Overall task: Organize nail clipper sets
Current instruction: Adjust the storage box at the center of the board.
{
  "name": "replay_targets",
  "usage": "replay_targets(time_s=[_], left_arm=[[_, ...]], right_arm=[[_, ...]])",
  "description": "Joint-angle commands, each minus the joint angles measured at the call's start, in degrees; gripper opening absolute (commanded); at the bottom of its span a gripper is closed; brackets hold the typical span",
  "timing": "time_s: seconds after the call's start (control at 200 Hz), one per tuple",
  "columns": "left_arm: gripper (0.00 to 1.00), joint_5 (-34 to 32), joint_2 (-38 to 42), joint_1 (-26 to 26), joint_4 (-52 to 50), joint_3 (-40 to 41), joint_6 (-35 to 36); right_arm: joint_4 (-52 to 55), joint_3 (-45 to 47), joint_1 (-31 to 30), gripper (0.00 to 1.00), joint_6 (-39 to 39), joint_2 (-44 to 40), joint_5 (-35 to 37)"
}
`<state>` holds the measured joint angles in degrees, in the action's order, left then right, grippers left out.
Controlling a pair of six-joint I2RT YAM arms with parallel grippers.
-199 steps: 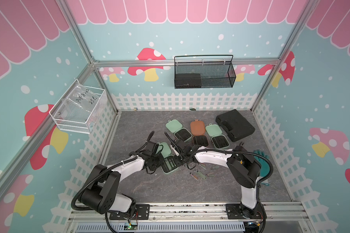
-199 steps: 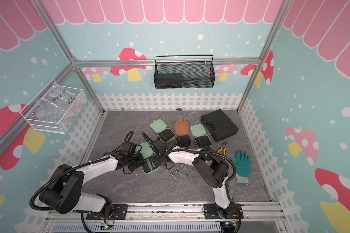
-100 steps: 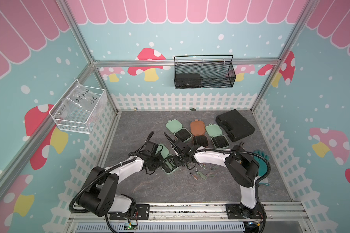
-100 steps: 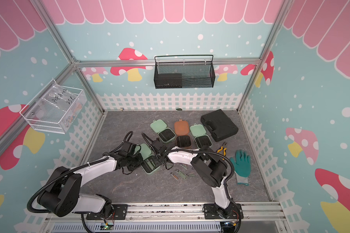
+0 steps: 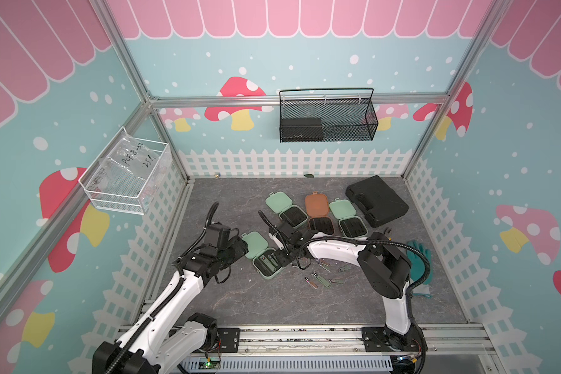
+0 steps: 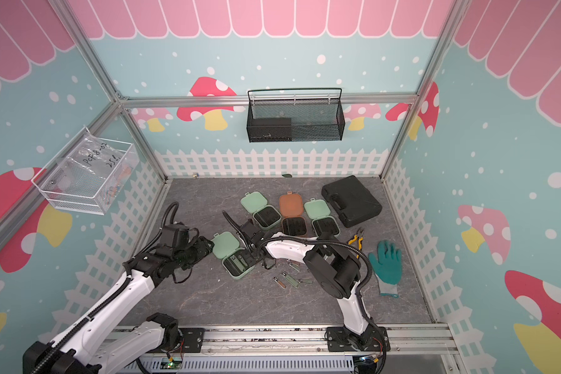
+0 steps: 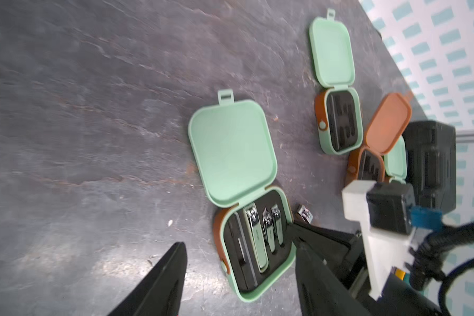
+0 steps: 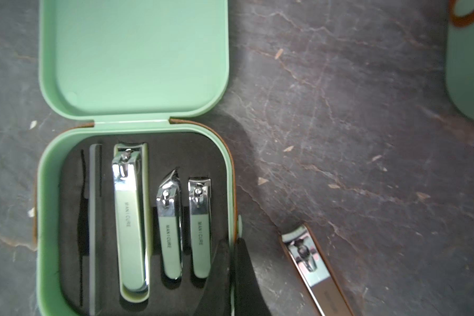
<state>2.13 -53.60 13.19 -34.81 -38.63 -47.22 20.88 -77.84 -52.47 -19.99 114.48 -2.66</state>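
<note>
Three clippers [image 8: 173, 227] are seated in mint case [image 5: 266, 259] on table [image 5: 240, 307] | left end effector [image 7: 240, 243] just spread beside lid [image 5: 255, 244] | right end effector [image 8: 233, 246] pressed together at rim | set judged filled, closing next

Three mint cases [image 5: 255, 245], one brown case [image 5: 316, 207], one glove [image 6: 386, 262], perhaps six loose clippers [image 5: 321, 280] (three more sit slotted).

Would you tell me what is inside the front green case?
Three clippers and a grey file sit in its black insert; the right claw hides one corner.
</note>
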Motion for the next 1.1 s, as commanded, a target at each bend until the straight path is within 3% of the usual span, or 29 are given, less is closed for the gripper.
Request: replay_targets(time_s=[0.0,0.165,0.385,0.535,0.716,1.096], left_arm=[[0.68,2.56,1.81,-3.75,-2.21,3.68,1.88],[0.75,6.12,2.05,-7.03,0.20,5.89,1.55],[0.75,1.48,1.24,-9.43,-4.37,5.30,0.57],[0.75,1.88,0.09,-10.62,-2.78,6.42,0.56],[0.73,6.90,0.19,-11.03,7.75,9.73,0.34],[0.72,16.76,7.10,-11.04,31.64,19.12,1.07]], right_arm=[[-0.98,-2.45,0.33,0.00,7.70,-2.48,-8.59],[-1.85,-2.32,0.70,0.00,10.13,-3.73,-13.76],[-2.87,-1.84,0.99,0.00,9.59,-4.31,-15.46],[-4.74,-1.02,0.96,0.00,9.59,-4.53,-18.86],[-4.51,-0.64,0.95,0.00,12.81,-4.22,-20.43],[-1.48,-4.04,0.89,0.00,25.32,-0.25,-11.01]])
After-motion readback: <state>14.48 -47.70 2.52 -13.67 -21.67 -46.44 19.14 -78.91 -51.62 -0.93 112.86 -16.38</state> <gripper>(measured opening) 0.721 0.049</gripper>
